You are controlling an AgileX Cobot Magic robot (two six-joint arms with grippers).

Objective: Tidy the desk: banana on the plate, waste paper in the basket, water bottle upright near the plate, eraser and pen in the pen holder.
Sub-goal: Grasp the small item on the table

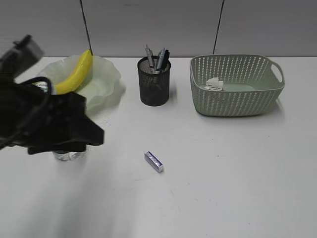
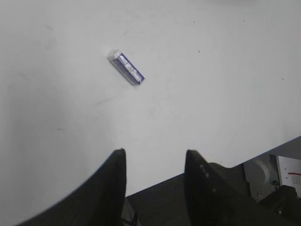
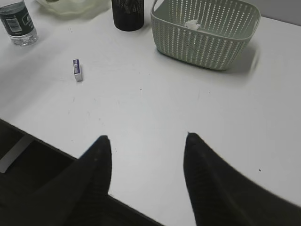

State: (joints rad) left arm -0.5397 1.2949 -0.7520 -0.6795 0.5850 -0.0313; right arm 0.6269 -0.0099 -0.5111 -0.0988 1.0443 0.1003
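A yellow banana (image 1: pixel 74 74) lies on the pale green plate (image 1: pixel 106 84). The black mesh pen holder (image 1: pixel 154 82) holds several pens. Crumpled waste paper (image 1: pixel 214 83) lies in the green basket (image 1: pixel 235 87). A purple-and-white eraser (image 1: pixel 153 161) lies on the table; it also shows in the left wrist view (image 2: pixel 126 68) and the right wrist view (image 3: pixel 77 69). The water bottle (image 3: pixel 18 21) stands upright; the left arm (image 1: pixel 59 124) hides most of it in the exterior view. My left gripper (image 2: pixel 155 157) is open and empty, short of the eraser. My right gripper (image 3: pixel 148 137) is open and empty near the table's front edge.
The basket (image 3: pixel 207 33) and pen holder (image 3: pixel 127 14) stand along the back of the white table (image 1: pixel 223 173). The table's front edge and a dark gap below it show in both wrist views. The right arm is out of the exterior view.
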